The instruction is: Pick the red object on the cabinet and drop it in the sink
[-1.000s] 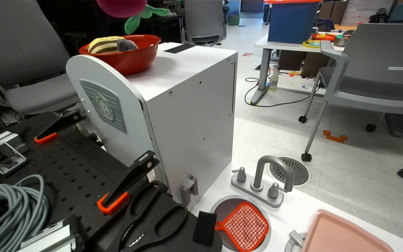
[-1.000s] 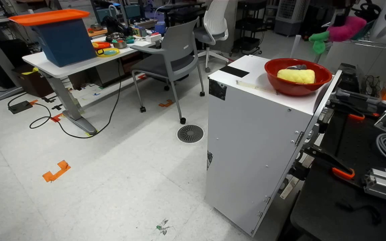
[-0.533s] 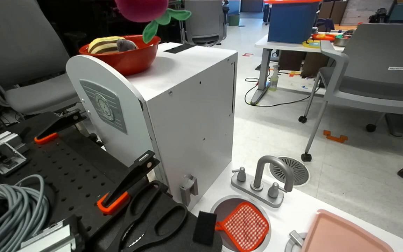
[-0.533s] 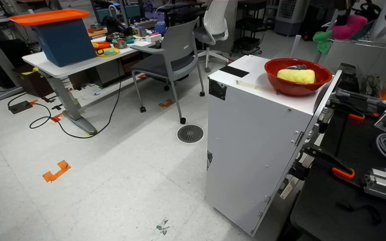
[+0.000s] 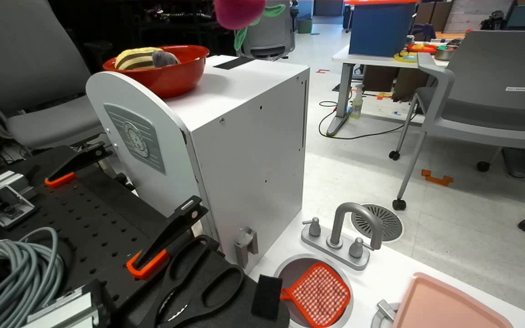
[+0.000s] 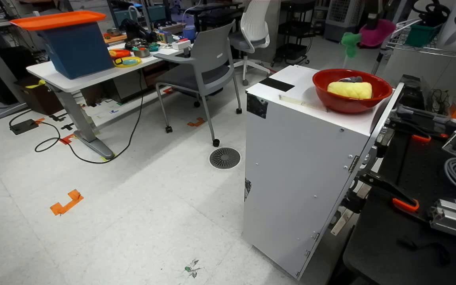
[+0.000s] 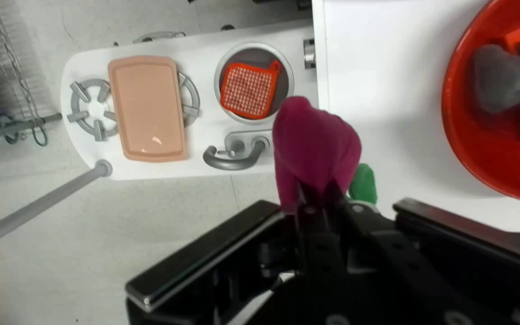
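Observation:
The red object, a magenta lump with green leaf-like parts, hangs from my gripper in the wrist view [image 7: 316, 144]. My gripper [image 7: 318, 192] is shut on it. The lump shows at the top edge of an exterior view [image 5: 239, 12], where the gripper is out of frame, and in an exterior view [image 6: 377, 33] below the dark gripper [image 6: 372, 21]. It is in the air above the level of the white cabinet [image 5: 258, 150]. The round grey sink [image 7: 251, 54] lies lower, beside the cabinet. In the wrist view the lump appears just right of the sink.
A red bowl [image 5: 171, 82] with soft toys stands on the cabinet. An orange-red mesh piece [image 5: 319, 294] lies in the sink. A grey faucet [image 5: 358, 209] rises beside it. A pink tray [image 5: 449, 305] lies farther along the counter. A black clamp [image 5: 171, 232] sticks up near the cabinet.
My gripper has carried the lump away from above the red bowl, rightward in an exterior view and leftward in an exterior view. The bowl, cabinet and sink have not moved.

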`<state>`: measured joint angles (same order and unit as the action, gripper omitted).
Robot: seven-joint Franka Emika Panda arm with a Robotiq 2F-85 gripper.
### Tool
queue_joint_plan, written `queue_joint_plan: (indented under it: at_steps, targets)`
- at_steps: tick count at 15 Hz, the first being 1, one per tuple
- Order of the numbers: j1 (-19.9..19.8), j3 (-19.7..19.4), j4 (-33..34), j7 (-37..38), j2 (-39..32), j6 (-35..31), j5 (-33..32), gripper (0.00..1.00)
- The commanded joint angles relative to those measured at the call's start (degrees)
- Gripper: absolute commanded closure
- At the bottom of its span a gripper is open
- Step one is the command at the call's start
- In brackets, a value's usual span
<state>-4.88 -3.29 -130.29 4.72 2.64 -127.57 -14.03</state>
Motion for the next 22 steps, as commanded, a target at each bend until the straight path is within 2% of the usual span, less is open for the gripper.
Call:
queue_joint_plan:
  at_steps: [1, 3, 7, 12, 13, 15, 22]
  targets:
    - [0.45, -0.29, -0.51, -4.47, -0.24, -6.71, 3.41, 0.99]
    - [0.63, -0.28, -0.81, -7.78, -0.56, -9.48, 6.02, 0.99]
    - [0.93, -0.19, -0.47, -12.63, -1.76, -10.1, 10.79, 0.99]
    - [1.54, 0.27, 0.44, -15.0, -3.66, -8.66, 11.56, 0.99]
    - [1.64, 0.36, 0.51, -15.55, -3.89, -8.26, 11.73, 0.69]
    - [1.73, 0.53, 0.53, -15.76, -4.27, -7.74, 11.48, 0.61]
    - [1.76, 0.78, -0.48, -16.13, -4.12, -7.64, 11.29, 0.11]
